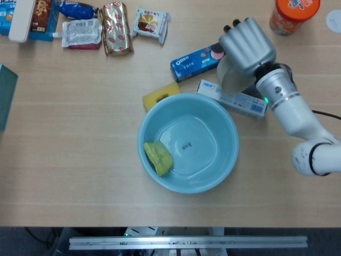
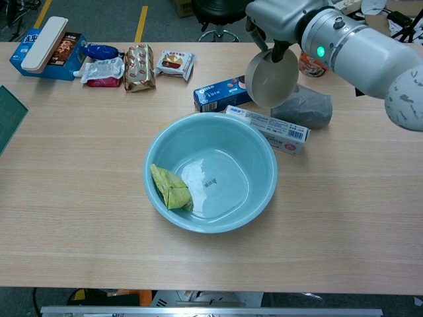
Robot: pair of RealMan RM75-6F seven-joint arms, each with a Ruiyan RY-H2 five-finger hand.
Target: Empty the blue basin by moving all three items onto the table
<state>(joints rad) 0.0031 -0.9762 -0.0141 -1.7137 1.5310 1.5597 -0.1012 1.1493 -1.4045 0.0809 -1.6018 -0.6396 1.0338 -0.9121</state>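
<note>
The right hand (image 2: 281,16) gripped a beige bowl (image 2: 271,78) by its rim, tilted, in the air toward the tabletop's far edge, above the toothpaste box (image 2: 268,129) and grey pouch (image 2: 305,107). Released there, it would likely land crooked and roll. A yellow-green packet (image 2: 170,187) remained inside the blue basin (image 2: 261,191).

Grey metallic right hand (image 1: 246,42) (image 2: 281,16), white arm, green wrist light.

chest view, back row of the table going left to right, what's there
Blue box → blue pouch → white pouch → gold foil pack → small snack packet → blue Oreo box → right hand holding a tan bowl.
</note>
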